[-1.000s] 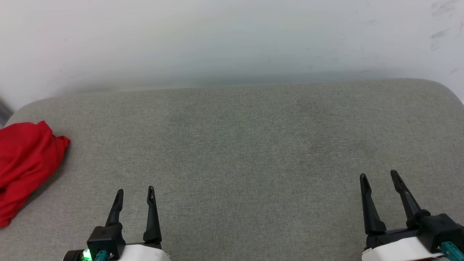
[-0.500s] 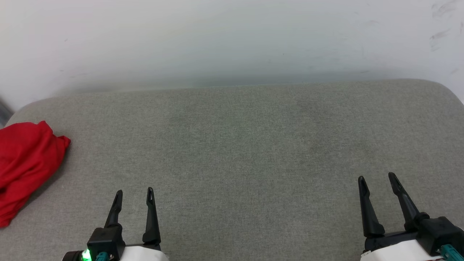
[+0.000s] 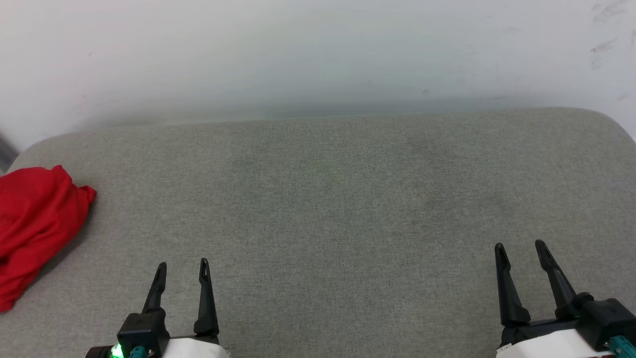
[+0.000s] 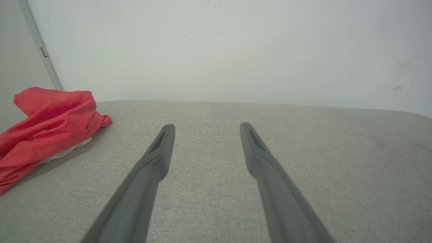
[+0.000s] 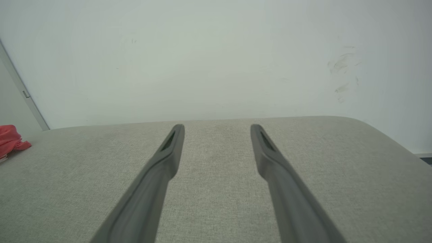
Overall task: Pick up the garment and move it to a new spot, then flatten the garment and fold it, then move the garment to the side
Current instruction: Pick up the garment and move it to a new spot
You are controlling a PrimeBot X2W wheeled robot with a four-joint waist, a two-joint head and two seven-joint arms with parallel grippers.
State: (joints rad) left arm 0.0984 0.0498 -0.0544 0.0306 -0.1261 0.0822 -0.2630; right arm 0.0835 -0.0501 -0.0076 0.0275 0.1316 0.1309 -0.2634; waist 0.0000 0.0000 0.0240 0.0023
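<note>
The left gripper (image 3: pixel 182 264) hangs over the front edge of the grey upholstered surface (image 3: pixel 323 199), toward its left side, with its fingers spread wide and nothing between them. The right gripper (image 3: pixel 519 246) is near the front right corner, equally wide and empty. The garment (image 3: pixel 35 219) lies in a crumpled red heap at the left edge, well apart from both grippers. A pale wall (image 3: pixel 318 49) rises behind the far edge.
</note>
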